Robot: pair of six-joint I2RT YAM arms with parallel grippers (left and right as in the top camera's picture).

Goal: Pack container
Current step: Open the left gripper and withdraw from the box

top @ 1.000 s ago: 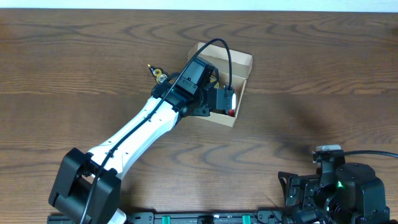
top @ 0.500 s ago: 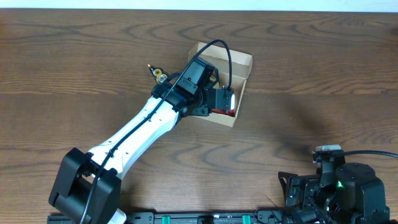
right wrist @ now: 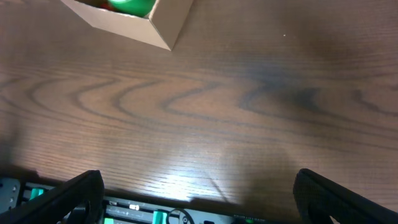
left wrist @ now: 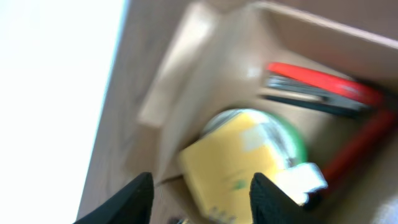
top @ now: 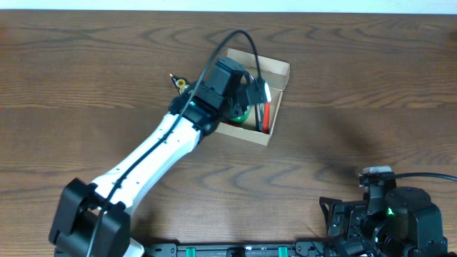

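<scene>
The container (top: 280, 72) is a tan cardboard box with its flap open, at the middle back of the table. My left gripper (left wrist: 202, 208) is open and empty, just above the box's inside. The left wrist view is blurred. It shows the box wall (left wrist: 211, 81), a pale yellow block (left wrist: 230, 162) lying on a green tape roll (left wrist: 292, 134), and a red-handled tool (left wrist: 323, 81). The green roll (top: 245, 116) and red tool (top: 265, 118) also show from overhead. My right gripper (right wrist: 199, 202) is open and empty, low over the table's front right.
A small black and yellow item (top: 179, 83) lies on the table left of the box, close to my left arm. The box's near corner (right wrist: 168, 15) shows at the top left of the right wrist view. The table is dark wood.
My left wrist has risen and swung toward the back of the box. The green roll, hidden before, now shows. The right arm has not moved.
</scene>
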